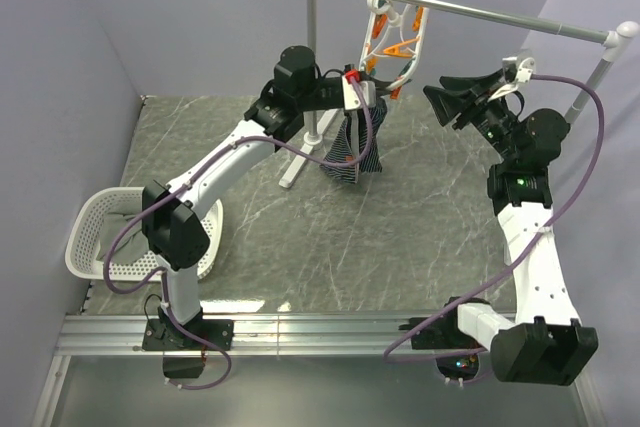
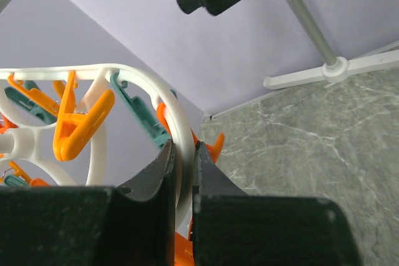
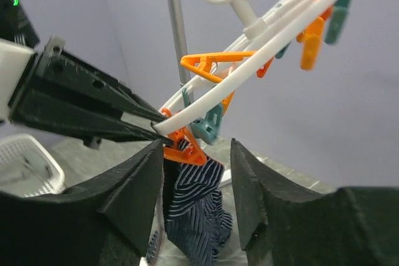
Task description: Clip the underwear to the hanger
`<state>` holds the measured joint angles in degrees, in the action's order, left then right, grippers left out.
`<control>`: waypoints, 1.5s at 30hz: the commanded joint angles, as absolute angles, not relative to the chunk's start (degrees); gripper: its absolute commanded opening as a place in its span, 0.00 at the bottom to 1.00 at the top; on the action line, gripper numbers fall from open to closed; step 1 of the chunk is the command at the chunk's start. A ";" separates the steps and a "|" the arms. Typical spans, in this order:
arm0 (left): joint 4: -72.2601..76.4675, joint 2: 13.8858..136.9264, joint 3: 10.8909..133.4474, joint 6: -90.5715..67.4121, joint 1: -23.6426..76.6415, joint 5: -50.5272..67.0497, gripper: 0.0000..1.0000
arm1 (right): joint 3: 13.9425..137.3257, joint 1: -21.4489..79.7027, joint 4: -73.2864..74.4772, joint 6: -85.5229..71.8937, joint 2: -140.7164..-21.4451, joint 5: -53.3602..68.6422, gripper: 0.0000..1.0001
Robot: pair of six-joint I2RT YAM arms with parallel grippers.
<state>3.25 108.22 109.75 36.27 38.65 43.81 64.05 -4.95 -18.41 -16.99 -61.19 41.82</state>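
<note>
Pinching the hanger (image 2: 177,116) rim, your left claw (image 2: 182,160) sits above the dangling underwear (image 3: 193,210); your right claw (image 3: 197,154) gapes empty opposite.

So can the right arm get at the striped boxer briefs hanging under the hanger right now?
Probably yes. The right gripper is open and faces the striped boxer briefs with only open air between. The left gripper clamps the hanger ring above them, out of the way.

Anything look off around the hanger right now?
The hanger hangs steeply tilted from the rail, its lower rim pinched in the left gripper. The underwear dangles bunched from one orange peg.
</note>
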 commanded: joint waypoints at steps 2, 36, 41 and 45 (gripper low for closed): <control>4.31 105.38 112.32 33.76 37.18 51.41 0.00 | 66.35 -5.36 -25.48 -8.79 -63.97 48.59 0.52; 9.58 106.35 113.03 27.43 34.19 62.58 0.00 | 74.71 -0.26 -18.81 14.77 -74.18 58.62 0.46; 10.37 106.26 113.03 26.89 34.10 62.93 0.00 | 74.09 -0.26 -17.67 16.17 -74.00 58.97 0.39; 11.25 106.26 112.76 25.93 34.01 63.28 0.00 | 74.09 1.23 -17.31 16.53 -74.09 58.97 0.36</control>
